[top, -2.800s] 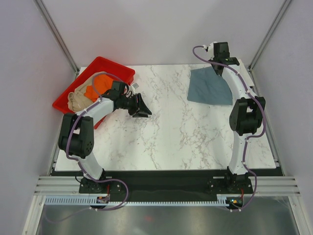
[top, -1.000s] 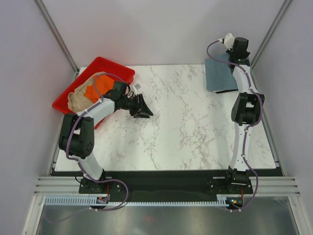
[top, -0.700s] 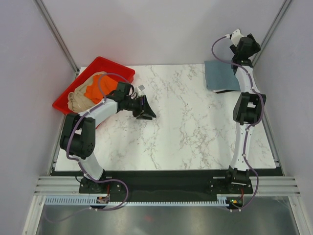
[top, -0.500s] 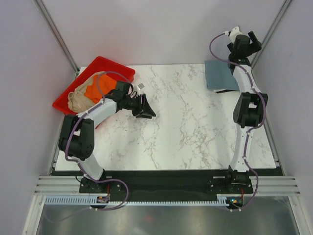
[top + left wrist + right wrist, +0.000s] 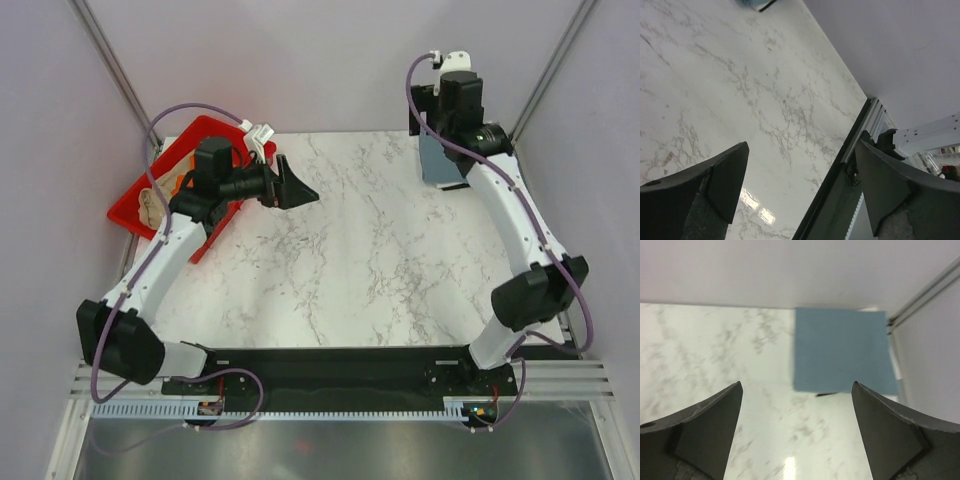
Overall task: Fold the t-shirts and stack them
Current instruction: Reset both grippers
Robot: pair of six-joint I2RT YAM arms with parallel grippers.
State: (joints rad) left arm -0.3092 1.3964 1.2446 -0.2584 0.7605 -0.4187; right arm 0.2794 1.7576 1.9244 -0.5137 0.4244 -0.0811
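Note:
A slate blue-grey t-shirt (image 5: pixel 840 350) lies folded into a neat rectangle at the table's far right corner. My right arm partly covers this t-shirt (image 5: pixel 438 162) in the top view. My right gripper (image 5: pixel 797 384) hovers high over its near left edge, open and holding nothing. Raised beside the red tray, my left gripper (image 5: pixel 298 185) points toward the table's middle. In its wrist view the left gripper (image 5: pixel 801 145) is open and empty above bare marble. Only a corner of the blue-grey t-shirt (image 5: pixel 754 4) shows there. My left arm hides most of the cloth in the tray.
The red tray (image 5: pixel 185 135) sits at the far left corner, overhanging the marble table (image 5: pixel 380 260). A black rail and metal frame (image 5: pixel 862 135) run along the table's edge. Grey walls close in the back and both sides.
Both grippers opened wide. The left arm rose and swung back beside the tray. The right arm lifted from the table's far right corner and now hangs over the folded blue-grey t-shirt.

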